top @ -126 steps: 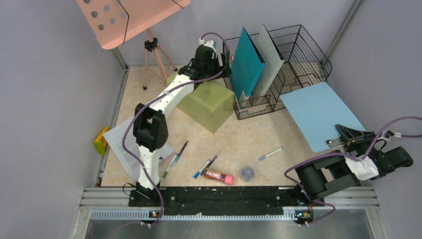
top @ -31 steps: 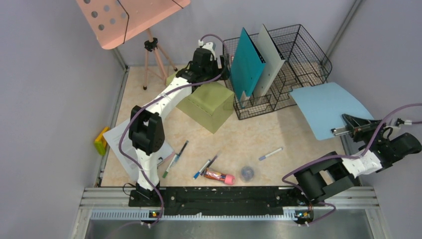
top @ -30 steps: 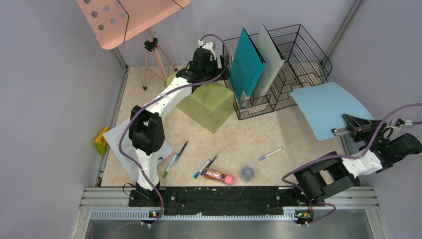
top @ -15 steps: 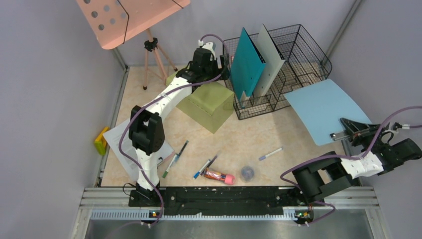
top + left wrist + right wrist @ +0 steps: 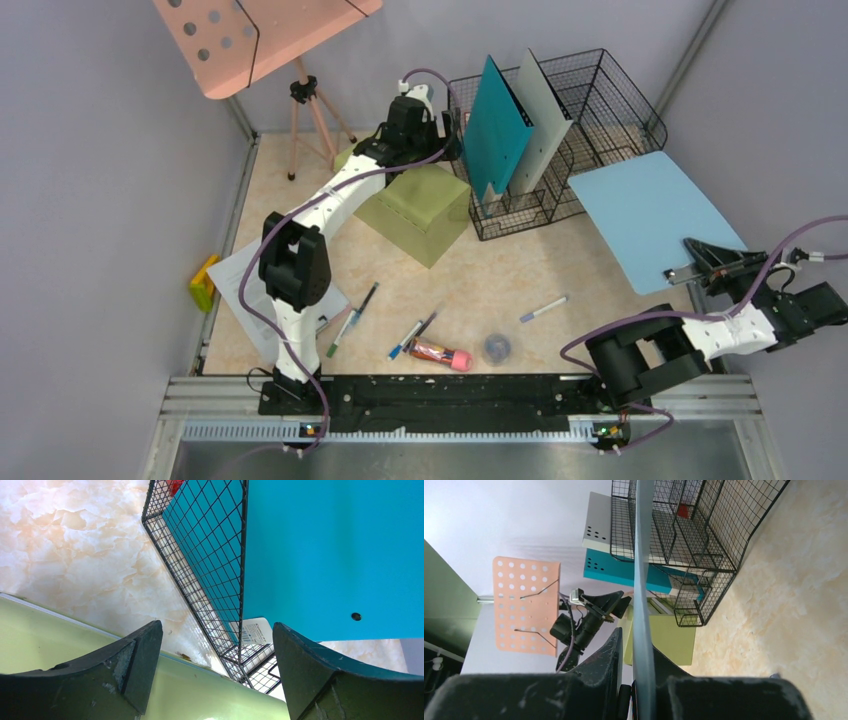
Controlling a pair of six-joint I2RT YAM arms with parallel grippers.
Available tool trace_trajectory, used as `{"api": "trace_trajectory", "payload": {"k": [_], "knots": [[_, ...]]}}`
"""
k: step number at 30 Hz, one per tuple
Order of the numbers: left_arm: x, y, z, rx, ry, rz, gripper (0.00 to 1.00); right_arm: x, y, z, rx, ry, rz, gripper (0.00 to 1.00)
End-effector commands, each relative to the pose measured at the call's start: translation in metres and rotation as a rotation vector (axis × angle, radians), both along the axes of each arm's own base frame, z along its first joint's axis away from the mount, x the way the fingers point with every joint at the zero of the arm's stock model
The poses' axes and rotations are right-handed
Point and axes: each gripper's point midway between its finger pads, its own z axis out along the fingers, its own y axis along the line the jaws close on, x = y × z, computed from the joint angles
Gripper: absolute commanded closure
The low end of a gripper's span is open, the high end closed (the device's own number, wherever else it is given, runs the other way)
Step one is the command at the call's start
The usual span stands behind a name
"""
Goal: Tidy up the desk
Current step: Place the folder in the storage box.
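Since a second ago, blue folder (image 5: 645,215) swung left toward rack (image 5: 590,110), right claw (image 5: 690,270) pinching its near edge, left claw (image 5: 217,645) spread above green box (image 5: 420,205), desk (image 5: 480,270) flat between grey walls (image 5: 100,200), long axis left to right.

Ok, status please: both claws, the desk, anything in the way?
Left claw open, empty, over green box. Right claw shut on light blue folder. Desk has loose pens. Wire rack close beside left claw.
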Motion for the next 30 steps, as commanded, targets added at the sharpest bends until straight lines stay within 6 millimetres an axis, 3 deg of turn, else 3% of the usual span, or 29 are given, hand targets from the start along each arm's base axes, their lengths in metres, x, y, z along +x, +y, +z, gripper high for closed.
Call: {"api": "trace_trajectory", "payload": {"k": [1, 13, 21, 30], "knots": [[-0.009, 0.005, 0.014, 0.001, -0.008, 0.004, 0.14, -0.004, 0.001, 0.021, -0.078, -0.05, 0.02, 1.0], [-0.007, 0.003, 0.01, 0.0, -0.001, 0.003, 0.14, 0.004, -0.019, 0.004, -0.106, -0.039, -0.023, 1.0], [-0.006, 0.005, 0.01, 0.005, -0.005, 0.005, 0.14, 0.012, -0.011, -0.012, -0.076, -0.024, -0.006, 1.0], [-0.006, 0.003, 0.008, 0.005, 0.002, 0.001, 0.14, 0.021, -0.003, -0.014, -0.047, -0.047, -0.023, 1.0]]}}
